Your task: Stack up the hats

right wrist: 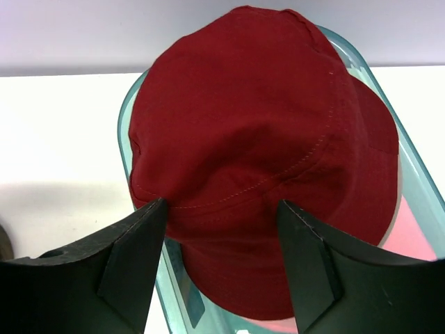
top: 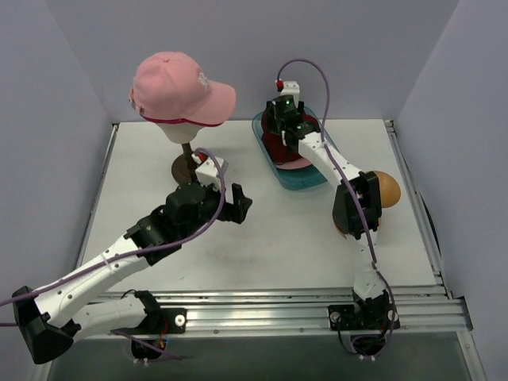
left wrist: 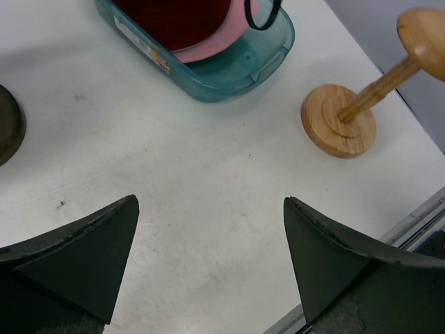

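Tabletop (top: 270, 238) white, scuffed; lilac walls (top: 254, 40) around; red hat (right wrist: 257, 139) in teal tray (left wrist: 233, 75).

White tubes and black joints make up the left arm (top: 95, 274) and the right arm (top: 329, 163). A purple cable (top: 223, 186) is run along each. The bases (top: 361, 313) are black. A green light (top: 284, 101) is lit on the right wrist. The fingers (left wrist: 76, 257) are black, matt and wedge-shaped.
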### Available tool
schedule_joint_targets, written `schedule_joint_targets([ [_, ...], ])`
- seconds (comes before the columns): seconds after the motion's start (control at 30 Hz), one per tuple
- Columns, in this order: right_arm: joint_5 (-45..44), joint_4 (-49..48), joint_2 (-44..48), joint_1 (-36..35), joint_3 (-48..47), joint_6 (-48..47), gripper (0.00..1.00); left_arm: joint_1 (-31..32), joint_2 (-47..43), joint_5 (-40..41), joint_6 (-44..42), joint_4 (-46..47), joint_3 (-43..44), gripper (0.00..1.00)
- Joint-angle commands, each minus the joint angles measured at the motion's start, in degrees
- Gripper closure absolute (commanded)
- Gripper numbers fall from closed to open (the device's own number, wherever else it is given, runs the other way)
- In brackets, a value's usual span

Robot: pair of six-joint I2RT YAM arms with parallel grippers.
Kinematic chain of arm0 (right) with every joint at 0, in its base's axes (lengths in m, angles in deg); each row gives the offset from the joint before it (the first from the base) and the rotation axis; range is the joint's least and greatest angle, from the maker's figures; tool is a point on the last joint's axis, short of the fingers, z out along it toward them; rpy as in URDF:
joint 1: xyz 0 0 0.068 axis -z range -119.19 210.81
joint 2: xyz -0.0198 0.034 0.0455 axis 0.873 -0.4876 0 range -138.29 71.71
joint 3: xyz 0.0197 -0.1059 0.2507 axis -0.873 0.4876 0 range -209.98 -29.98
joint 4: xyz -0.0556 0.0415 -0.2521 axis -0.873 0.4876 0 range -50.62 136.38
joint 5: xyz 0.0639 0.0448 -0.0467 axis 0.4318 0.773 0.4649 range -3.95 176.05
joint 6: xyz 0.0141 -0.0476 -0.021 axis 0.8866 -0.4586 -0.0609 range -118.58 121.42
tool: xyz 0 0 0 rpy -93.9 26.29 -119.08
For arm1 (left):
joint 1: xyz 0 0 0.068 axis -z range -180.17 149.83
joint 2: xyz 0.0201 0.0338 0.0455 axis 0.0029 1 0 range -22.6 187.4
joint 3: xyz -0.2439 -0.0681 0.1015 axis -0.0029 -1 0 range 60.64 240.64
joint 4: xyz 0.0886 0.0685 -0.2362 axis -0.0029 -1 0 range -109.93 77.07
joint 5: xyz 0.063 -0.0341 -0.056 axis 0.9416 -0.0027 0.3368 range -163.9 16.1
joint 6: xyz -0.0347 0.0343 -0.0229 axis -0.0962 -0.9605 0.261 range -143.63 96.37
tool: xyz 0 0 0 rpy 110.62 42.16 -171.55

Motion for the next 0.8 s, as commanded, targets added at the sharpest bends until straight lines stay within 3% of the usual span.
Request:
schedule_joint_targets([
  [0.0, -4.7, -2.8, -0.4, -1.1, -3.8, -2.5, 0.40, 4.0, -3.2, 6.7, -2.9, 8.1, -1.8, 0.06],
  [0.23, -11.4, -1.4, -4.6, -3.1, -6.9, -5.1, 0.44, 6.7, -7.6, 13.3, -4.8, 11.3, -6.9, 0.06],
  [0.33, -12.0, -2.0, -5.4, -3.2, -7.4, -5.5, 0.57, 6.8, -10.2, 16.2, -5.3, 13.9, -10.1, 0.06],
  [0.37, -12.1, -2.1, -5.7, -3.2, -7.6, -5.5, 0.68, 6.8, -11.4, 16.5, -5.4, 14.0, -10.4, 0.06],
  [0.43, -12.3, -1.7, -6.4, -3.2, -8.6, -6.0, 0.80, 6.8, -12.3, 17.4, -5.9, 14.0, -11.1, 0.06],
  [0.5, -12.2, -1.4, -7.3, -3.2, -10.6, -6.2, 0.98, 6.9, -13.2, 18.5, -6.0, 14.0, -12.0, 0.06],
  [0.77, -12.2, -0.9, -1.7, -3.5, -13.5, -7.9, 1.00, 6.9, -12.2, 20.2, -6.8, 16.2, -12.4, 0.06],
])
